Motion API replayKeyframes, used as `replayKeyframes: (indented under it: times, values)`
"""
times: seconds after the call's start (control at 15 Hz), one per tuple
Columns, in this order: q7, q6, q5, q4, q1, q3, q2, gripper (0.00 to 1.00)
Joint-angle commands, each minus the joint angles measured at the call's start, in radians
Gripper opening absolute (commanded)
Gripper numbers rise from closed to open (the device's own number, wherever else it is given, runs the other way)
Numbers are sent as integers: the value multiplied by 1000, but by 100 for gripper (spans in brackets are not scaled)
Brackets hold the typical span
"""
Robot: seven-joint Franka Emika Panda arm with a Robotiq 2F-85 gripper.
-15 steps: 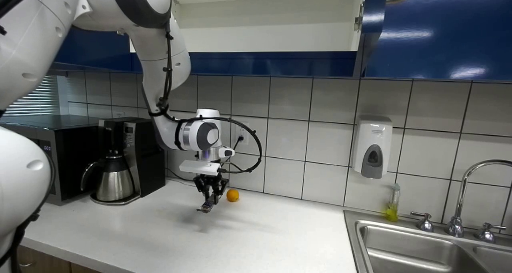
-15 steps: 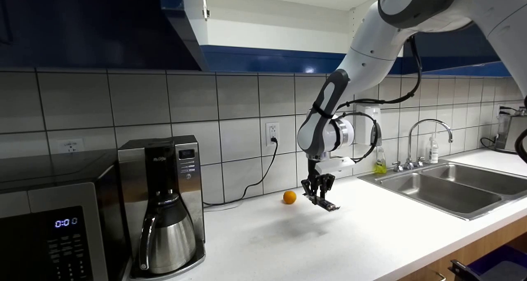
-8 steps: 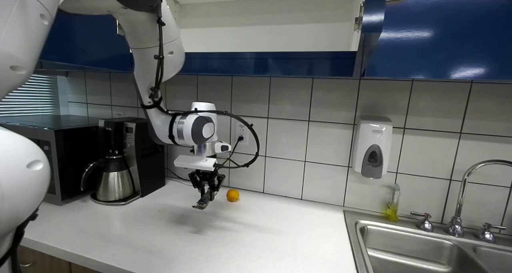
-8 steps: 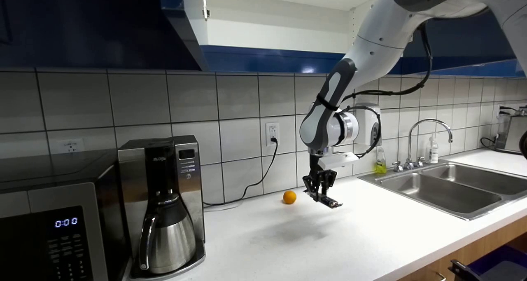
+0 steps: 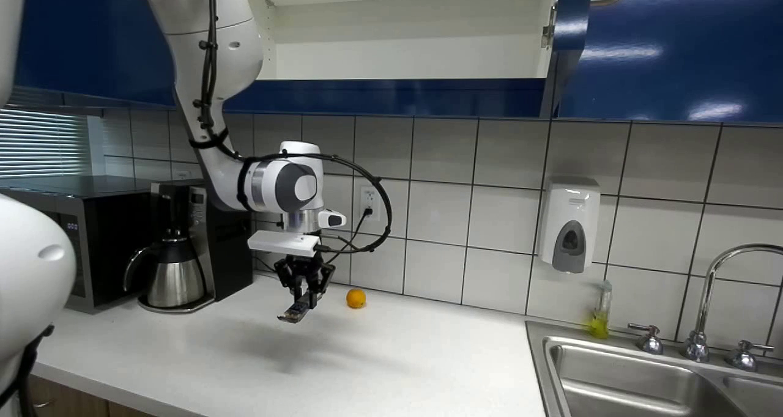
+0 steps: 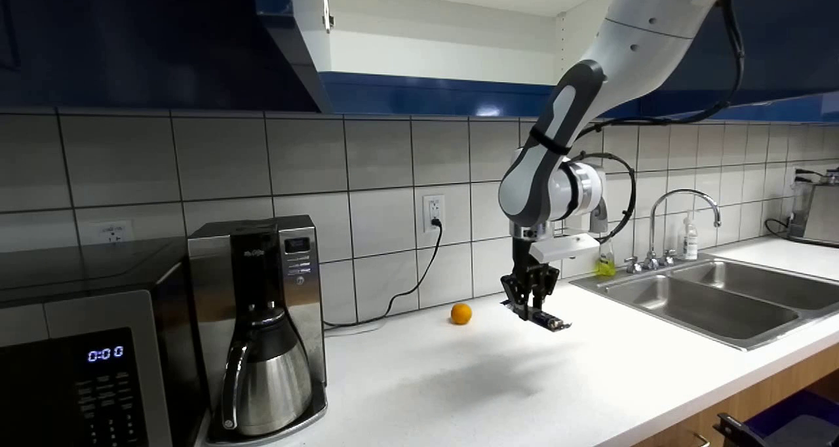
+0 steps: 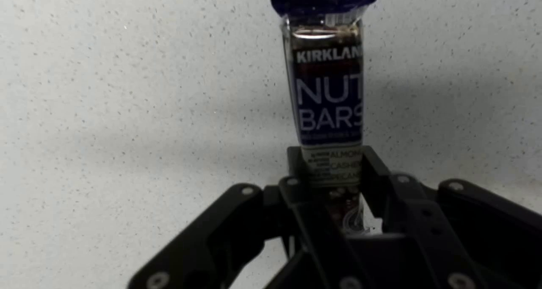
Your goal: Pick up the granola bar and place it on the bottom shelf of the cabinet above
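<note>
The granola bar (image 7: 330, 98), in a dark blue and brown wrapper, is held between both fingers of my gripper (image 7: 332, 166) in the wrist view. Its far end sticks out past the fingertips; its near end is partly hidden by the fingers. In both exterior views the gripper (image 5: 308, 299) (image 6: 529, 309) points down and holds the bar (image 5: 295, 311) (image 6: 549, 320) level above the white counter. The open cabinet (image 5: 397, 96) (image 6: 439, 94) is above and behind the gripper. The top of its bottom shelf is hidden behind the blue front rail.
An orange ball (image 5: 356, 298) (image 6: 461, 313) lies on the counter by the tiled wall. A coffee maker (image 6: 259, 303) and microwave (image 6: 85, 355) stand on one side, the sink (image 5: 618, 368) on the other. An open blue cabinet door (image 5: 673, 50) juts out.
My gripper, with the bar in it, has moved away from the tiled wall, leftward in an exterior view and rightward in another. The upper arm has drawn back. The ball has not moved.
</note>
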Motion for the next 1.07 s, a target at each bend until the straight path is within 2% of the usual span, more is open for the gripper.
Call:
replayKeyframes:
  times: [0.0,0.53,1.0]
  values:
    - [-18,-51,-30,-139,-29,6,-170,11]
    - [-53,-218,-33,-323,-37,10,-468,11]
    - [-47,-436,-26,-328,-30,20,-715,11]
